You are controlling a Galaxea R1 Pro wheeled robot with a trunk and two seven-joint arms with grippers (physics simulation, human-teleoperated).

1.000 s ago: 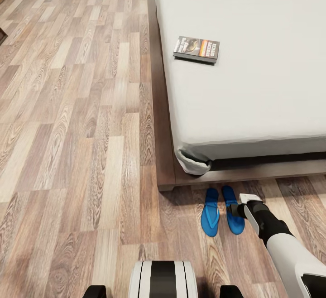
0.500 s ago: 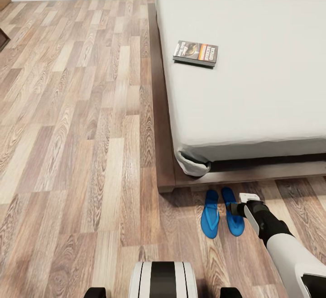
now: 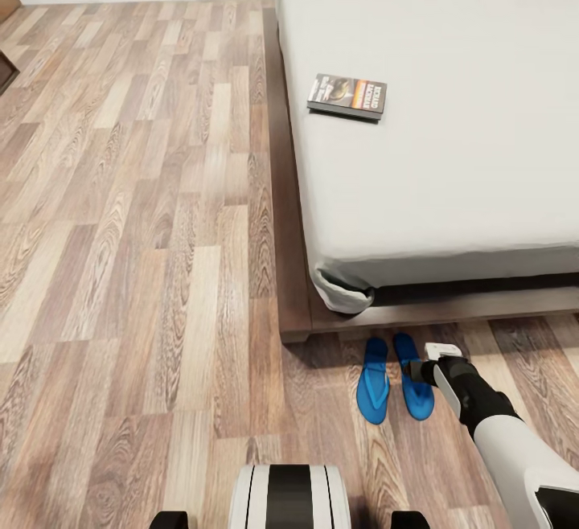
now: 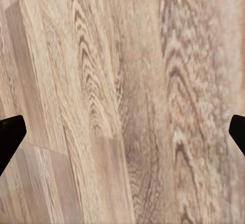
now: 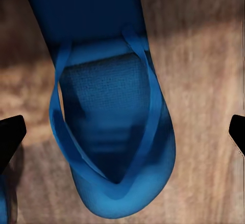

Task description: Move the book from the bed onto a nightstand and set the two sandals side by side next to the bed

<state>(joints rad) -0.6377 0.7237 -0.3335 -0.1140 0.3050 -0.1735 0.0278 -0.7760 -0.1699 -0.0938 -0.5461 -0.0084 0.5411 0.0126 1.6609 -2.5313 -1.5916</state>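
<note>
On the far side of the plank floor you've got the bed, pale mattress on a dark frame, taking most of the head view's right half. Next down in size: your right arm reaching low toward the foot corner of the bed.

Both sandals lie on the floor just off that corner, parallel, nearly touching, toes pointing the same way. Reads as the side-by-side placement done, or close to it.

Right gripper hangs over the right-hand sandal; in its wrist view the fingertips stand wide at both edges with nothing between them, so it's released and not holding.

Left gripper is likewise spread wide over bare planks, idle.

Book sits flat on the mattress near the bed's left edge, well away from both grippers. I'd say that's your remaining step. Cover lettering reads "RICHARD BACHMAN"; smaller cover text is too blurred to read.
</note>
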